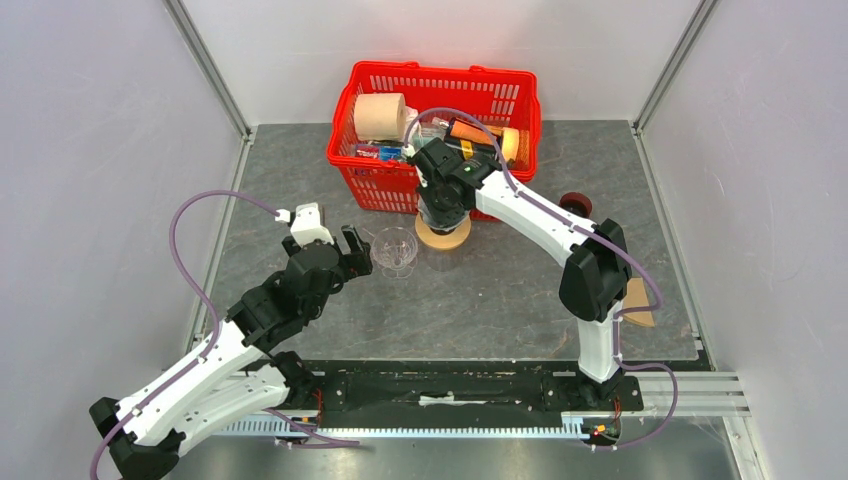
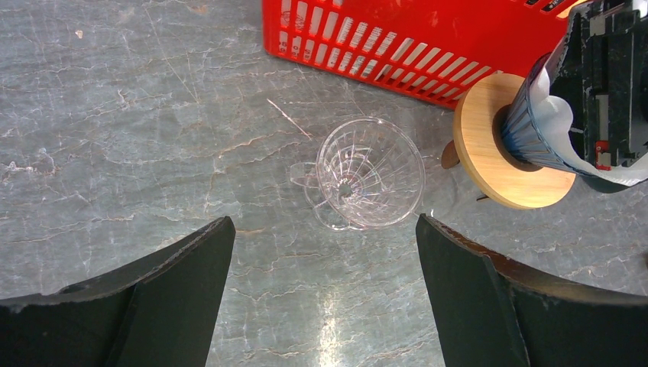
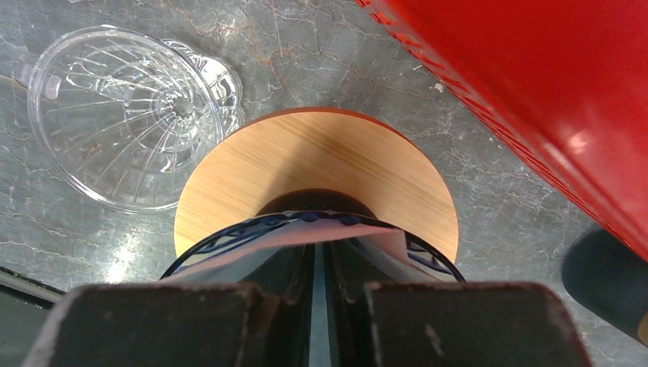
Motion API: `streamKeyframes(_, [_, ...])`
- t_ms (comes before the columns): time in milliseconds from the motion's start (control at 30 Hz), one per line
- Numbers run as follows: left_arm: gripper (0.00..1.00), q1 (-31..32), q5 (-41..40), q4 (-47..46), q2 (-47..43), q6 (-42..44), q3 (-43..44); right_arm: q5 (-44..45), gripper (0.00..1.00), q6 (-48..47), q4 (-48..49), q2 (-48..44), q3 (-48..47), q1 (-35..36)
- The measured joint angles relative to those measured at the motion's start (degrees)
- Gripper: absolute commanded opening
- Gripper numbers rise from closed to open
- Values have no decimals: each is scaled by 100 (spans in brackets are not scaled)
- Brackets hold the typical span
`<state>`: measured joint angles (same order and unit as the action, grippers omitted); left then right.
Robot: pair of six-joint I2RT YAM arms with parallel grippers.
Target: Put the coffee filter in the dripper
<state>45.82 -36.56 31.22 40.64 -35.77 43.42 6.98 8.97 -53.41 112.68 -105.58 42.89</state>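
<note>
A dark blue dripper (image 2: pixel 527 130) stands on a round wooden base (image 2: pixel 477 153) just in front of the red basket. My right gripper (image 1: pixel 440 205) reaches down into it, shut on the white paper coffee filter (image 2: pixel 558 115). In the right wrist view the filter (image 3: pixel 252 252) sits inside the dripper's blue rim (image 3: pixel 428 256) above the wooden base (image 3: pixel 321 160). A clear glass dripper (image 1: pixel 394 250) stands on the table to the left and also shows in the left wrist view (image 2: pixel 370 172). My left gripper (image 2: pixel 325 237) is open and empty, just short of the clear dripper.
A red basket (image 1: pixel 440 110) holding a paper roll and several packets stands at the back, right behind the wooden base. A small dark red round thing (image 1: pixel 575 203) lies to its right. A brown card piece (image 1: pixel 638 300) lies beside the right arm.
</note>
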Motion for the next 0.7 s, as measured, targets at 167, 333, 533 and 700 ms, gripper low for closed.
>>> streamKeyframes(167, [95, 0, 0, 0, 0, 0, 0, 39, 15, 0, -26, -4, -107, 0])
streamKeyframes(333, [96, 0, 0, 0, 0, 0, 0, 44, 16, 0, -26, -46, -162, 0])
streamKeyframes(533, [95, 0, 0, 0, 0, 0, 0, 42, 21, 0, -37, -79, -181, 0])
streamKeyframes(700, [95, 0, 0, 0, -4, 0, 0, 44, 21, 0, -68, -79, -184, 0])
